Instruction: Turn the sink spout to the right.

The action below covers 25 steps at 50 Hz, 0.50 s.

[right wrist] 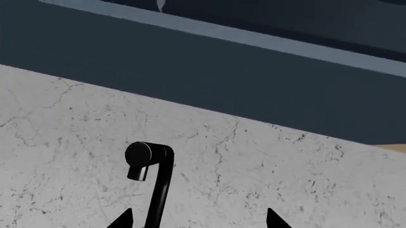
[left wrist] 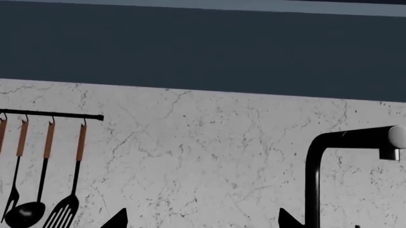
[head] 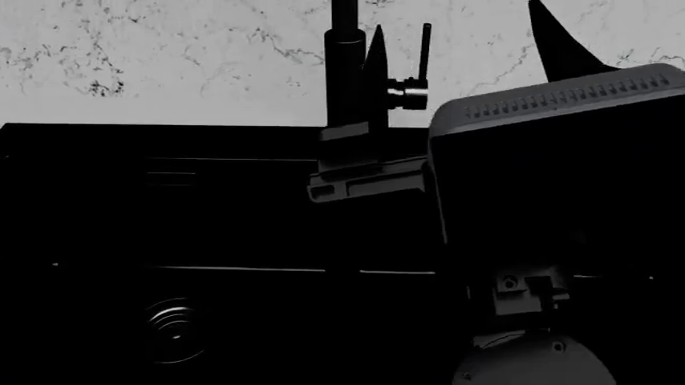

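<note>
The sink spout [head: 342, 64] is a slim black pipe rising from its collar behind the dark sink [head: 160, 200]. In the right wrist view the sink spout [right wrist: 159, 194] stands between the fingertips of my open right gripper [right wrist: 199, 219], close to one finger, its round end cap facing the camera. In the head view the right gripper [head: 466, 44] reaches toward the wall, one fingertip overlapping the pipe. My left gripper [left wrist: 203, 219] is open on nothing, and the sink spout [left wrist: 312, 190] stands just outside one of its fingertips. I cannot make out the left gripper in the dark head view.
The short side stub with its thin lever handle [head: 425, 48] sticks up beside the pipe. A black rail [left wrist: 51, 114] with several hanging utensils is on the marble wall. Dark cabinets [left wrist: 203, 42] run above. A ringed drain [head: 176, 329] shows in the basin.
</note>
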{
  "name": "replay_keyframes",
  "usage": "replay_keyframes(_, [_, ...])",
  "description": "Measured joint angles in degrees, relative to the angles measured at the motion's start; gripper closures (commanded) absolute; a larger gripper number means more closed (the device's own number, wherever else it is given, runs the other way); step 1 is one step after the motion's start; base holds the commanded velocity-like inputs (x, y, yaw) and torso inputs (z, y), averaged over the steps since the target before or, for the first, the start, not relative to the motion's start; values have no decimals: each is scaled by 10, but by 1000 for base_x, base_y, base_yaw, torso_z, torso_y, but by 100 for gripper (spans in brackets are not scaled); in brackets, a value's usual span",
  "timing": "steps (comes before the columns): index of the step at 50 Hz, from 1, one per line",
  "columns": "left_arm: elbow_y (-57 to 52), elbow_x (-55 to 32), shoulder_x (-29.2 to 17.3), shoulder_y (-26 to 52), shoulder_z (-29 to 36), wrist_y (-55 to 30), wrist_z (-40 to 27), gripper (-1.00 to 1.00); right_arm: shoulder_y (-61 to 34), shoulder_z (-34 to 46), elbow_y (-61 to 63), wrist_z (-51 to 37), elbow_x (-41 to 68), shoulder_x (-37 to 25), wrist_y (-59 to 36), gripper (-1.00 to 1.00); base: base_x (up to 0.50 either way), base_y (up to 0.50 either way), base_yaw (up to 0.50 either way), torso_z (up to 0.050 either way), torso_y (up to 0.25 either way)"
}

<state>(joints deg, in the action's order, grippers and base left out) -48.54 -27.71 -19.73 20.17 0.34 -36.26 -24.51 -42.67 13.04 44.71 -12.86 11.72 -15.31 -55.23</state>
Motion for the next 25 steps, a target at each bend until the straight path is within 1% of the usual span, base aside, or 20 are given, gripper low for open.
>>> replay_keyframes(25, [12, 2, -6, -15, 4, 22, 1, -100, -53, 35, -116, 1, 15, 64, 60, -100, 0, 0, 0, 0, 0])
